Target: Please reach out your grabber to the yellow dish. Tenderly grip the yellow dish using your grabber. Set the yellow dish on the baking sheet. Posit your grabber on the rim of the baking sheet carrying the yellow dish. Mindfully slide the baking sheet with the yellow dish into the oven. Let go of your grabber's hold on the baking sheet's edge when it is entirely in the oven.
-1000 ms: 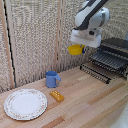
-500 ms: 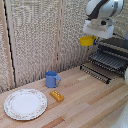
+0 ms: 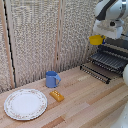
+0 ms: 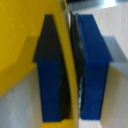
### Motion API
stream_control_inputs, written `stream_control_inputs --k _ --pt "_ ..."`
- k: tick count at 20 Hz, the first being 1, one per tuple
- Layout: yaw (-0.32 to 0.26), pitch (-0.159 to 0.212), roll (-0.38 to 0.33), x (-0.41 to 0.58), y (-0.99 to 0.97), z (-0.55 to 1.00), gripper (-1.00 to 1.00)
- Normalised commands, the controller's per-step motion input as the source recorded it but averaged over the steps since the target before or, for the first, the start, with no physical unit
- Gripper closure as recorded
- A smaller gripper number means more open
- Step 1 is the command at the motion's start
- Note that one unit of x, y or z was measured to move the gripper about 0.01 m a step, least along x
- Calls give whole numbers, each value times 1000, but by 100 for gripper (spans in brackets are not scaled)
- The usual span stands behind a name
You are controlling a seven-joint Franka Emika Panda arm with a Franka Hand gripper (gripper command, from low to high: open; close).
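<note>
We see the yellow dish point(image 3: 96, 39) held in the air by the grabber point(image 3: 102, 36), above the front edge of the baking sheet point(image 3: 108, 61); the wrist view shows the blue fingers point(image 4: 93, 70) closed tight on the dish's rim. We cannot tell if the dish holds anything. The sheet's grid looks bare, and the oven point(image 3: 118, 50) is cut off by the frame. On the worktop point(image 3: 85, 100), the blue mug's point(image 3: 51, 79) inside is hidden, and the white plate point(image 3: 25, 104) near the front edge carries nothing
</note>
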Motion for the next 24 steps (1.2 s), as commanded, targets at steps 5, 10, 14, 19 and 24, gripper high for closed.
stream_control_inputs --k 5,10,14,19,24 --pt "-105 -12 80 0 -722 -88 100" --pt "-41 7 71 0 -569 -138 100" --pt "-20 13 64 0 -662 -171 100" --pt "0 6 61 11 -569 -136 100" --pt "0 0 56 14 -621 -84 100"
